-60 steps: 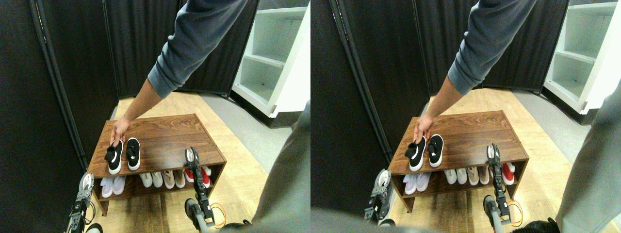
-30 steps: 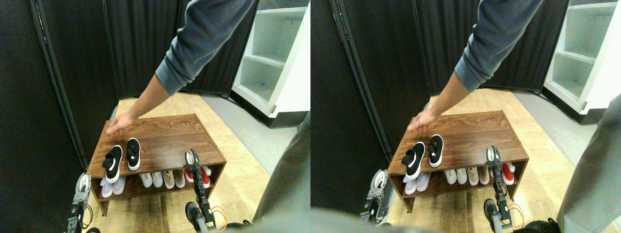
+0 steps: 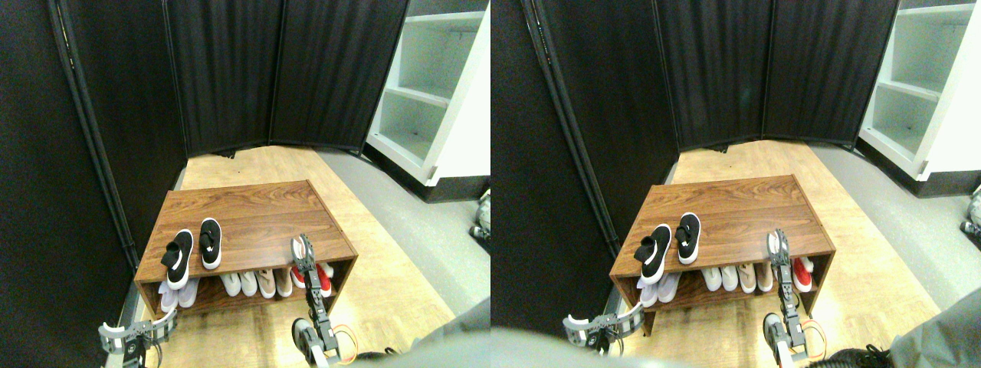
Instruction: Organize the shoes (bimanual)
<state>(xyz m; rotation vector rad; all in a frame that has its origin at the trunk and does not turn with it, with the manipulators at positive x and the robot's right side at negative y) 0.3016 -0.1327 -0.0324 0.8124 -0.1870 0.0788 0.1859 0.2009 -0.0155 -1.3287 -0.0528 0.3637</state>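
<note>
Two small black slip-on sneakers with white soles sit on the left front of the wooden shoe rack's top (image 3: pixel 260 218). The left shoe (image 3: pixel 178 257) lies slightly angled, its toe at the front edge; the right shoe (image 3: pixel 210 243) stands straight beside it. My left gripper (image 3: pixel 126 335) hangs low at the bottom left, lying sideways below the rack's front corner, apart from the shoes. My right gripper (image 3: pixel 300 249) stands upright at the rack's front right edge, well to the right of the shoes.
White, beige and red shoes (image 3: pixel 257 282) line the rack's lower shelf. Black curtain panels (image 3: pixel 222 69) close off the back and left. A white shelving unit (image 3: pixel 429 92) stands at the right. An orange cable (image 3: pixel 346 341) lies on the floor by my right arm.
The person's arm and hand have withdrawn from the rack and left the view. My left gripper has dropped lower and turned sideways. The shoes and my right gripper stay put.
</note>
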